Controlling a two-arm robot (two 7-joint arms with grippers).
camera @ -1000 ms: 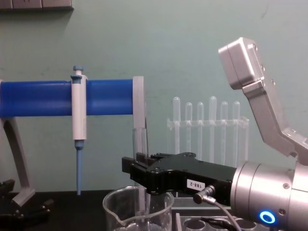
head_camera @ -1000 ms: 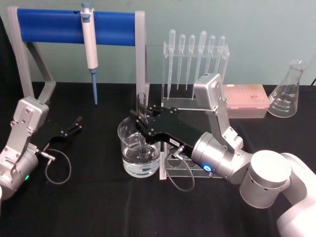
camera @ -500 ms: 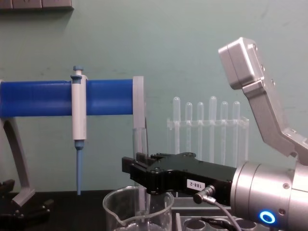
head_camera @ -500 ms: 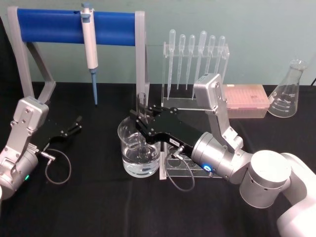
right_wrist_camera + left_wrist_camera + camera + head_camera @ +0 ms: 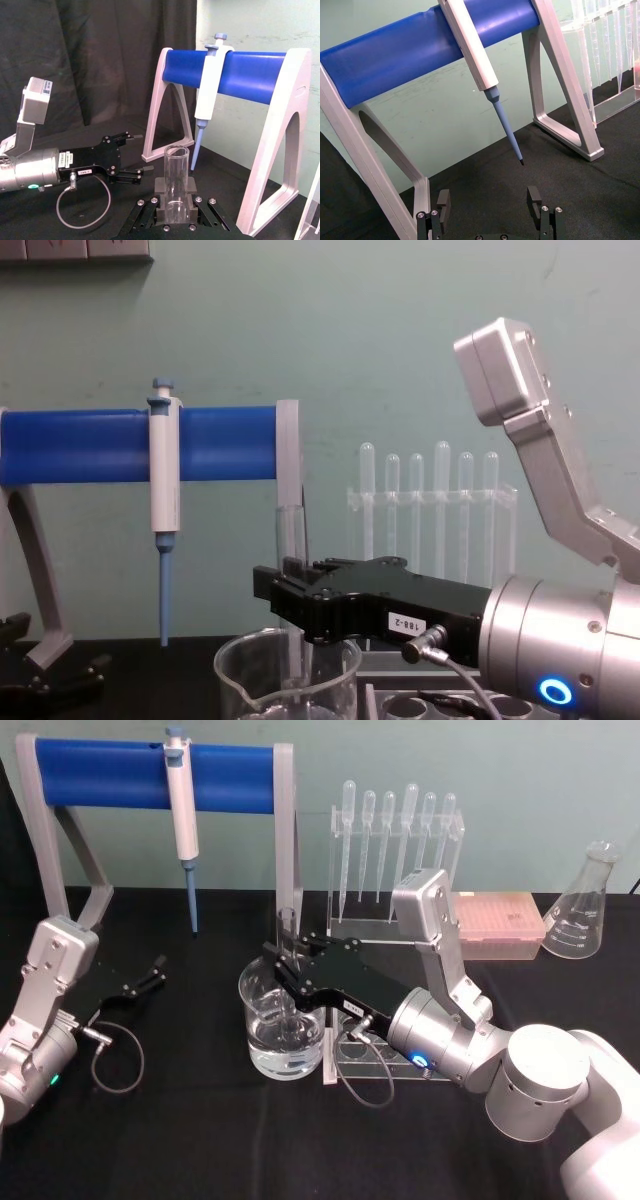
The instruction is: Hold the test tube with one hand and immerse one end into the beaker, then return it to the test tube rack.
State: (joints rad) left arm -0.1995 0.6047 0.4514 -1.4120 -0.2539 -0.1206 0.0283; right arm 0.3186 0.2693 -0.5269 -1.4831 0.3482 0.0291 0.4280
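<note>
The right gripper [image 5: 276,598] carries a small white label that reads "188-2" in the chest view. A similar label sits on the left gripper [image 5: 135,155] in the right wrist view; its print starts "188-", but the last digit is too small to make out. The flask [image 5: 582,905] at the far right has graduation marks that cannot be read.

The tube [image 5: 288,948] stands upright with its long axis vertical and its open rim on top. Its lower end is down inside the beaker [image 5: 260,1055], below the beaker's rim. The beaker holds clear water, but whether the tip is under the surface cannot be told. The beaker stands on the black cloth just left of the rack [image 5: 385,1065].

The right arm reaches in from the right. Its silver wrist, with a lit blue ring, is over the rack, and the black gripper is held level, pointing to the robot's left over the beaker. Its two fingers [image 5: 160,189] are clamped on opposite sides of the tube, partway down its length.

The left arm is parked at the table's left edge. Its gripper [image 5: 155,971] sits low over the cloth and points toward the blue stand [image 5: 420,47] and its hanging pipettor [image 5: 472,50]. Its fingers [image 5: 443,204] are spread wide with nothing between them.
</note>
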